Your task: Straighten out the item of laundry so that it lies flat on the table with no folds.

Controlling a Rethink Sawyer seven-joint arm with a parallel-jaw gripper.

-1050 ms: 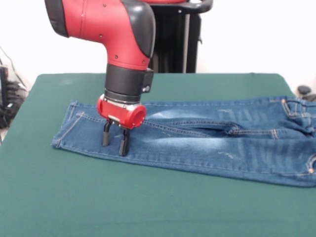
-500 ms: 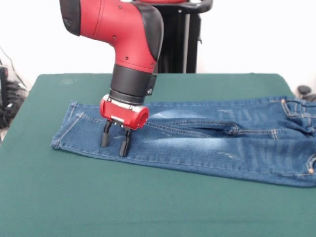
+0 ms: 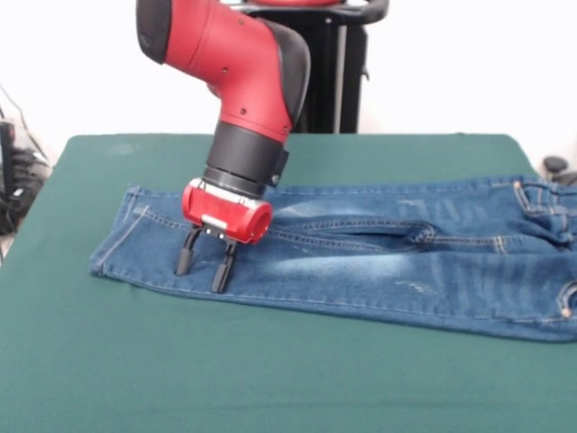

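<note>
A small pair of blue denim jeans (image 3: 379, 271) lies stretched across the dark green table (image 3: 270, 379), legs toward the left, waist running off the right edge of the front view. Faded patches and orange stitching show on the cloth. A slight ridge runs along the inner seam near the middle. My gripper (image 3: 201, 270) stands open, tilted, with both black fingertips (image 3: 219, 279) pressed down on the near leg close to its hem. Nothing is held between the fingers.
The red and black arm (image 3: 243, 81) leans in from above over the left half of the jeans. A dark object (image 3: 554, 166) sits at the right edge behind the table. Cables lie off the table's left side (image 3: 18, 180).
The gripper has slid a little left and toward the front edge, tilting more. The leg hem beneath it has shifted slightly left with it.
</note>
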